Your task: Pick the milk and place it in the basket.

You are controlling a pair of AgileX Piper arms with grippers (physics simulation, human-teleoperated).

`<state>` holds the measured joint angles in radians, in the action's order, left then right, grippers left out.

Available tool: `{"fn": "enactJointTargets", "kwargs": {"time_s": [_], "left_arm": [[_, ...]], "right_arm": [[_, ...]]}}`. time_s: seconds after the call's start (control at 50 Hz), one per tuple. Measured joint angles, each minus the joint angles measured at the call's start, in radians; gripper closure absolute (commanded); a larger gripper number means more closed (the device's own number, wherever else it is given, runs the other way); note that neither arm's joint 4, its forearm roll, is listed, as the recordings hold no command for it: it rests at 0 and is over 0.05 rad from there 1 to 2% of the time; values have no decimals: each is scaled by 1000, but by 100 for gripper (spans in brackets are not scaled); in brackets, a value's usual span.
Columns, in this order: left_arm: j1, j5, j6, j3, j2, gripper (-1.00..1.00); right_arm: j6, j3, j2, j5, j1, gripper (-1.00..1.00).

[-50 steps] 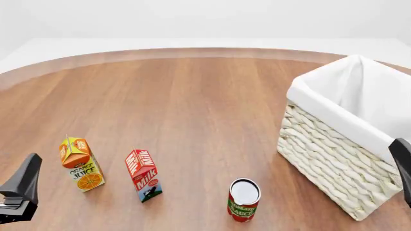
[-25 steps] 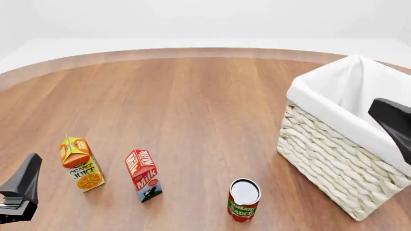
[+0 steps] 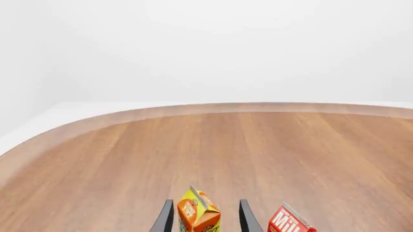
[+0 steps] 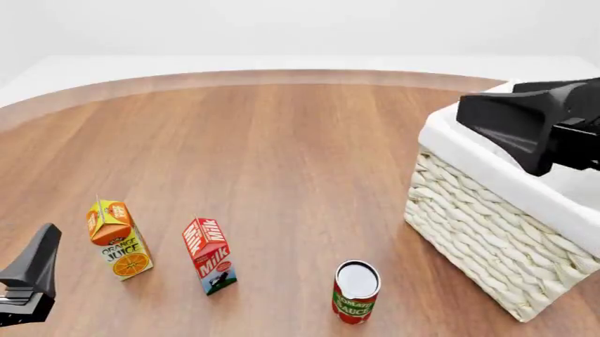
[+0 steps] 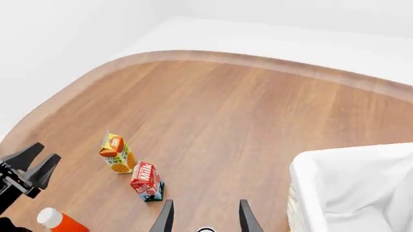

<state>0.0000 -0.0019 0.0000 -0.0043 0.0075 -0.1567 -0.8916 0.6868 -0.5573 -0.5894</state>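
Front view, nearest first: left gripper (image 4: 28,284) sits low at the table's near left edge, nothing in it; its wrist cam shows the two fingers apart w/ the juice carton (image 3: 199,215) framed between them, so it's aimed at the wrong carton for this job. Can (image 4: 355,291) stands upright near centre-front, white lid showing. Milk (image 4: 210,255) stands upright on the wood, between juice (image 4: 117,239) and can, apart from both, red gable up, cow panel low; upright w/ clear space either side, so prob. an easy side grasp. Not yet touched by either arm. Basket (image 4: 487,239) sits at right, well apart from the milk, open top up, cloth folded over rim, so a carton can be dropped in from above. Right gripper (image 4: 525,130) hangs high over the basket's near rim, pointing left toward the cartons; right wrist cam shows its fingers spread, empty, w/ milk (image 5: 147,181) and juice far below. Judging by that pose, right arm looks to be the one lining up for the pick. Bare table runs back to the curved far edge.
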Motion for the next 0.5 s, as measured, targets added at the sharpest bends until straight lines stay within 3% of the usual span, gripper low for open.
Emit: {"fn": "enactJointTargets", "kwargs": {"time_s": [0.2,0.5], "left_arm": [[0,0,0,0,0,-100],[0,0,0,0,0,-100]], "right_arm": [[-60,-83,122,-5,-98,-100],[-263,-148,261,0,-200,-100]]}}
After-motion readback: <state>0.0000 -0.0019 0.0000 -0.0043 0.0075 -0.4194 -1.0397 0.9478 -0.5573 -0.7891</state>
